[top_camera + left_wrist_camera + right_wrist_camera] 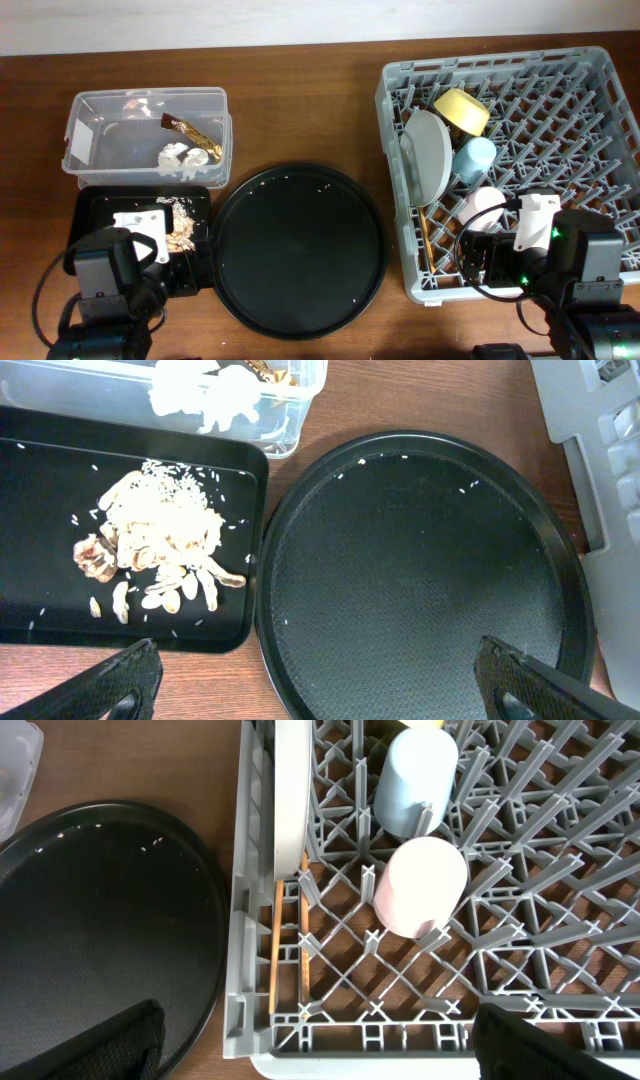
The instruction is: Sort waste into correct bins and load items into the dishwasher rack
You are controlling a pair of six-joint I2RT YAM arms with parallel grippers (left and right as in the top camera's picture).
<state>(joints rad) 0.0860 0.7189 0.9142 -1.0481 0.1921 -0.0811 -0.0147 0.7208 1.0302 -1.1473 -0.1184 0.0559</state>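
Observation:
The grey dishwasher rack (590,90) at the right holds the pale grey plate (428,152) on edge, the yellow bowl (461,110), the light blue cup (476,156), the pink cup (484,206) and the chopsticks (425,238). The clear box (95,108) holds white tissue wads (182,158) and the brown-gold wrapper (192,132). The shallow black tray (100,200) holds the food scraps (181,225), which also show in the left wrist view (160,535). My left gripper (320,685) is open and empty over the round tray's left rim. My right gripper (315,1040) is open and empty over the rack's near-left corner.
A large round black tray (300,250) with a few crumbs lies in the middle, between the bins and the rack. It also shows in the left wrist view (430,580) and in the right wrist view (100,920). The wooden table (300,70) runs behind.

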